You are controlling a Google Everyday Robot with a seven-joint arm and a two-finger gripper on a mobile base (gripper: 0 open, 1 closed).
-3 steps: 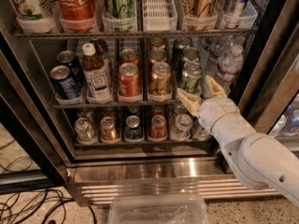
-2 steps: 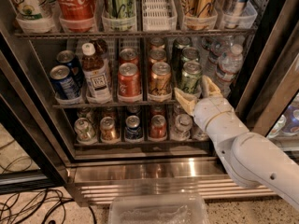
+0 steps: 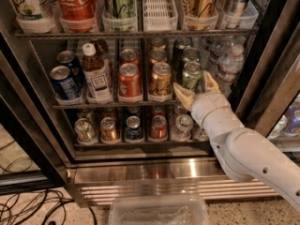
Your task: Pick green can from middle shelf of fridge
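Note:
The fridge [image 3: 140,170] stands open in the camera view, with steel frame and wire racks. The middle shelf [image 3: 112,105] carries lanes of short cans and small bottles. The front green can [image 3: 192,76] stands in the lane right of centre, with two more alike behind it. My gripper [image 3: 196,88] on its white arm reaches in from the lower right. Its two pale fingers [image 3: 182,96] stand open on either side of the front green can's lower part. I cannot tell whether they touch it.
A copper-orange can [image 3: 161,81], a red can [image 3: 129,82], a brown bottle [image 3: 96,76] and blue cans [image 3: 63,82] share the middle shelf. Water bottles [image 3: 229,64] stand right of the green cans. Tall cans fill the rack above, small cans the rack below. A clear plastic tray [image 3: 159,210] lies on the floor.
My gripper has moved a little left, deeper into the shelf, so its fingers now straddle the front green can. The cans have not moved.

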